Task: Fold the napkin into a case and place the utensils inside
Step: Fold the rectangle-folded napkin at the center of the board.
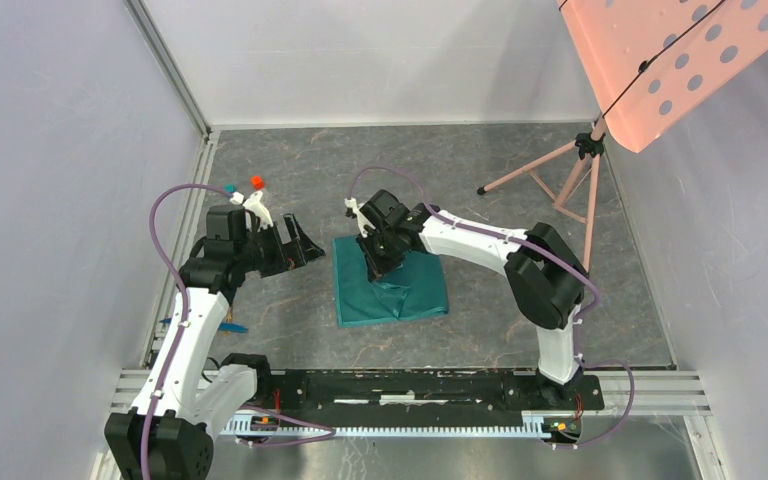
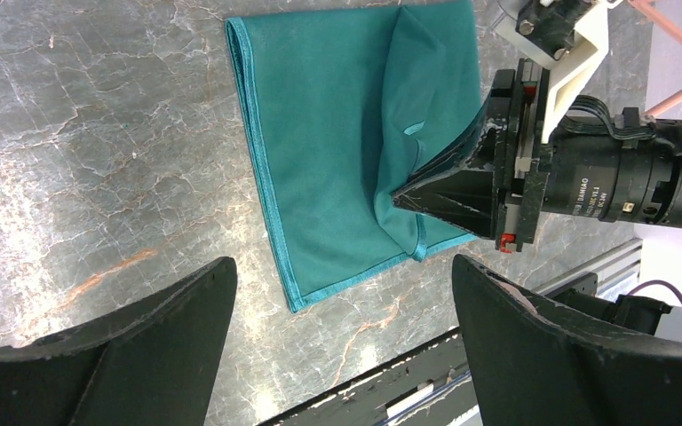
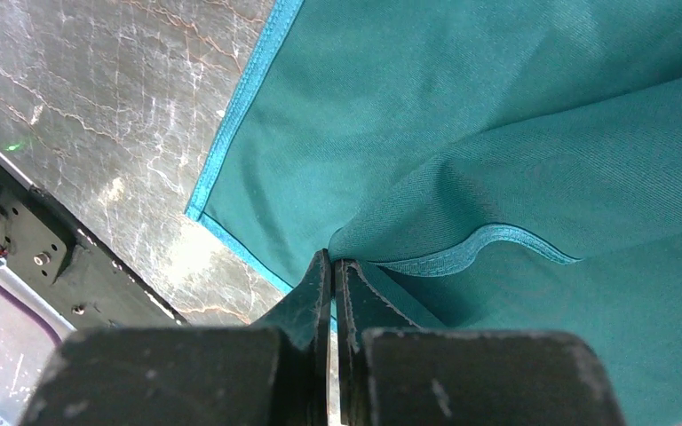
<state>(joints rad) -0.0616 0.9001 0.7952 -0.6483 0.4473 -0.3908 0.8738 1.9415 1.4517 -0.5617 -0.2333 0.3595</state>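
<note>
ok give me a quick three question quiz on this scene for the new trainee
1. True or false: the left tool is gripping the napkin.
2. Pick one: the right tool is A) open above the cloth, B) shut on a fold of the napkin, C) shut on nothing.
3. Fill in: the blue utensil lies on the ___ tool's side of the table.
Key: 1 false; 2 B; 3 left.
</note>
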